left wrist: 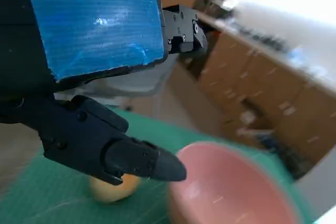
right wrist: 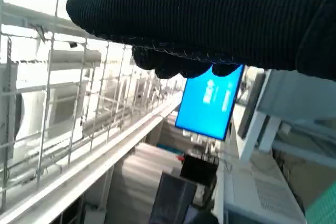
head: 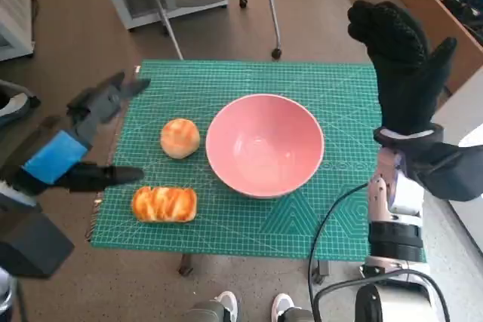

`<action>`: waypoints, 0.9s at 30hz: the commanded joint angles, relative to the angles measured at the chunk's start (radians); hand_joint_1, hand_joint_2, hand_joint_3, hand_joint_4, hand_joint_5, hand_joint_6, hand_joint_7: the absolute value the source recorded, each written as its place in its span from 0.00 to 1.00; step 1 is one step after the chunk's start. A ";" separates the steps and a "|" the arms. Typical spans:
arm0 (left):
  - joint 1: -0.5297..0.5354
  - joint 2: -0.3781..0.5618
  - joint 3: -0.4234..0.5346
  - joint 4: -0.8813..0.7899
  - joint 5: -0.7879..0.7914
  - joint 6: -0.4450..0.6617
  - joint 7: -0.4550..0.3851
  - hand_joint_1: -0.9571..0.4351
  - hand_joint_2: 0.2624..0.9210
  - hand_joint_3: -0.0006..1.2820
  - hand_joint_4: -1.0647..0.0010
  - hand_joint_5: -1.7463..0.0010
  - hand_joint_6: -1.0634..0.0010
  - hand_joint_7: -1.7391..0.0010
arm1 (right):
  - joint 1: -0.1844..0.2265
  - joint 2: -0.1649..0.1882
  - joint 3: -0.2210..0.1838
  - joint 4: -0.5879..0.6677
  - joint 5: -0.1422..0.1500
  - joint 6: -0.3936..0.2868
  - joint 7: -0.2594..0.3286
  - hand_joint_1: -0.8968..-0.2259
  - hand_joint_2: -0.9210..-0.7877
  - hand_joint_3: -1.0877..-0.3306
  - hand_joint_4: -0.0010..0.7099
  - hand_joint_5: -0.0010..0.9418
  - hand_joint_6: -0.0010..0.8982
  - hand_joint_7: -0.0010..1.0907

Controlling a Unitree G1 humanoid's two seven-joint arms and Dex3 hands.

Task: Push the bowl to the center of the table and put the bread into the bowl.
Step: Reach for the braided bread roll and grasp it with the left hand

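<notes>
I'm seeing the smooth round pink bowl (head: 265,145) sitting mid-mat, upright; the glazed oblong bread (head: 164,203) is lying lengthwise across the green gridded mat (head: 332,88). Left hand (head: 79,139) and gloved right hand (head: 404,62) are hovering, fingers spread, empty.

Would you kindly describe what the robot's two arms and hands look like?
The left hand is black and angular, with blue tape across its back. The right hand wears a black knitted glove above a pale forearm with black bands, and a black cable loops beside it.
</notes>
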 commanded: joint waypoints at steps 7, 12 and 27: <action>0.108 0.060 -0.029 -0.076 0.034 0.020 -0.093 0.43 0.74 0.00 0.87 1.00 0.81 0.87 | -0.014 0.014 0.014 0.043 0.011 0.018 0.002 0.55 0.00 0.72 0.48 0.01 0.33 0.33; 0.147 0.060 -0.055 -0.059 0.063 -0.012 -0.100 0.43 0.73 0.00 0.86 1.00 0.77 0.91 | -0.016 0.018 0.018 0.050 0.024 0.022 0.012 0.55 0.00 0.72 0.48 0.01 0.33 0.33; 0.140 0.018 -0.214 0.075 0.192 -0.038 -0.056 0.41 0.76 0.00 0.82 1.00 0.70 0.96 | -0.007 0.030 0.024 0.049 0.048 0.027 0.037 0.54 0.00 0.73 0.50 0.01 0.35 0.31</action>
